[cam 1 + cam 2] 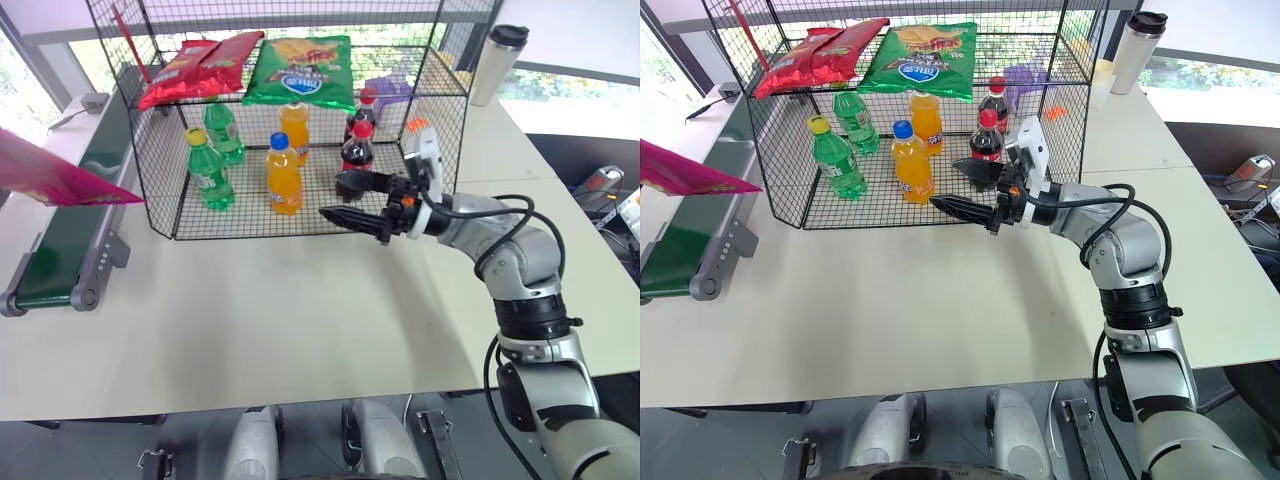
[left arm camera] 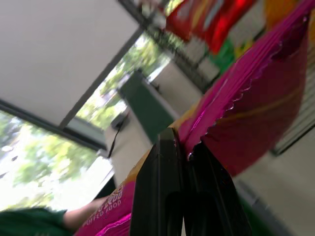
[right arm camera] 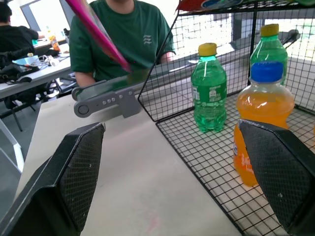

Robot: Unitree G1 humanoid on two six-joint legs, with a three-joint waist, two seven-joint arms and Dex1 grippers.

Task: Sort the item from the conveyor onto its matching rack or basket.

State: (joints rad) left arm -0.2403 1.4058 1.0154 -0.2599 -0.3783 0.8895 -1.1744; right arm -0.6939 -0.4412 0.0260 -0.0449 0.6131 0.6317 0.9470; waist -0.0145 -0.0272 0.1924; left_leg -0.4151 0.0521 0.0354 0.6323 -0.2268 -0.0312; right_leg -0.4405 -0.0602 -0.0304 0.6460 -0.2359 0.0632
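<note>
left fingers (image 2: 184, 196) pinch the pink bag (image 1: 60, 180), cut off at frame edge; right fingers (image 3: 275, 177) spread wide, empty.

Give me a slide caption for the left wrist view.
Left gripper shut on the pink crisp bag, with the conveyor and red bags beyond.

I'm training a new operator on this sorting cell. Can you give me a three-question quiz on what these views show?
1. True or false: the pink crisp bag lies flat on the conveyor.
2. What lies on the cage's upper shelf? A) bottles B) crisp bags C) nothing
3. Which gripper stands open in front of the cage?

Key:
1. False: the left gripper pinches it, lifted above the belt.
2. B: red bags and a green bag.
3. The right gripper.
</note>
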